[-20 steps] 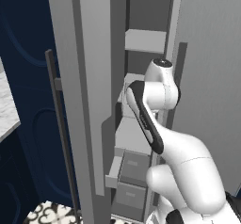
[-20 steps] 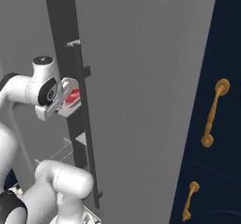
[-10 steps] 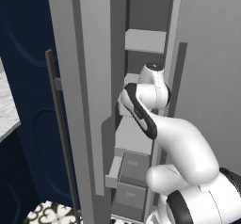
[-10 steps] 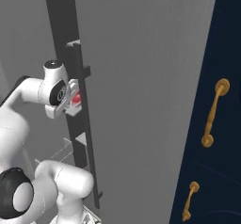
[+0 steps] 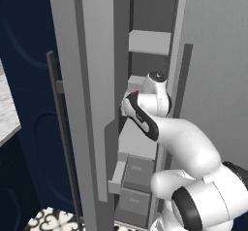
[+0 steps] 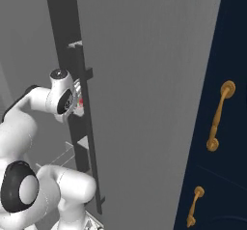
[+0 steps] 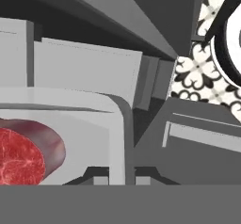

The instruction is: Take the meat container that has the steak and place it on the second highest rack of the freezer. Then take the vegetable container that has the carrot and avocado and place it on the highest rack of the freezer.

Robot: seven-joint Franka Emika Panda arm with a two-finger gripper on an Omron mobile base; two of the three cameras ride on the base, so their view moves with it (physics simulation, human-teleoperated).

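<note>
Evidently the arm reaches into the open freezer at the level of the second shelf from the top, which fits the first placement. The gripper is clamped on the rim of the meat container, with the steak at its left edge. Carrot and avocado are unseen. The wrist hides the shelf contact, so seating cannot be confirmed.
</note>
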